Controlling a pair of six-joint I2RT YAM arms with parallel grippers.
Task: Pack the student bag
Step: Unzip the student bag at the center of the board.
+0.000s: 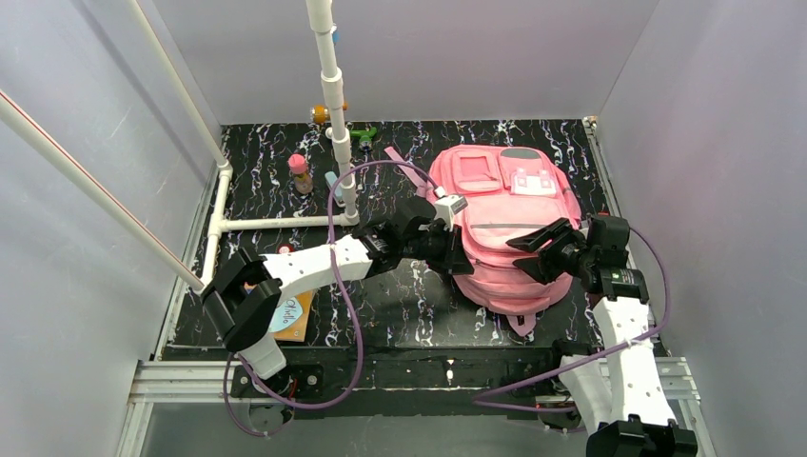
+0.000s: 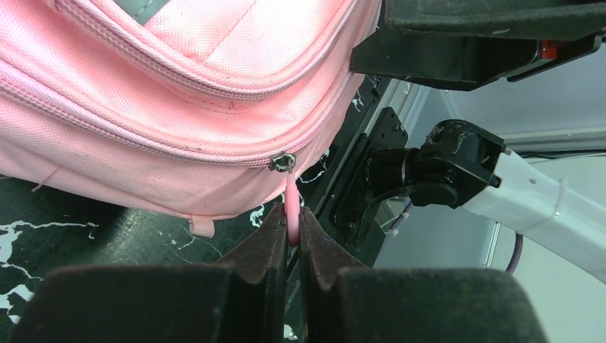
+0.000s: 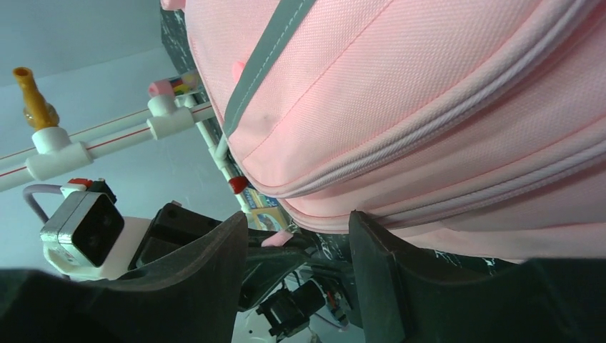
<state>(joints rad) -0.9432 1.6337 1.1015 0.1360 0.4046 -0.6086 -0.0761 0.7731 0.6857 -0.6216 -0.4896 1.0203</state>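
Pink zip pull (image 2: 291, 204) is pinched by left hand (image 2: 291, 232), prob to unzip the student bag (image 1: 514, 214), laid flat on the surface (image 1: 400, 309); right hand (image 3: 300, 234) is held wide beside it, prob for bracing.

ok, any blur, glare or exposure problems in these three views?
Top external: even light, sharp, no glare on the student bag. Left wrist: zipper pull in focus, left gripper dark and slightly soft. Right wrist: bag weave crisp, right gripper underexposed, near-black.
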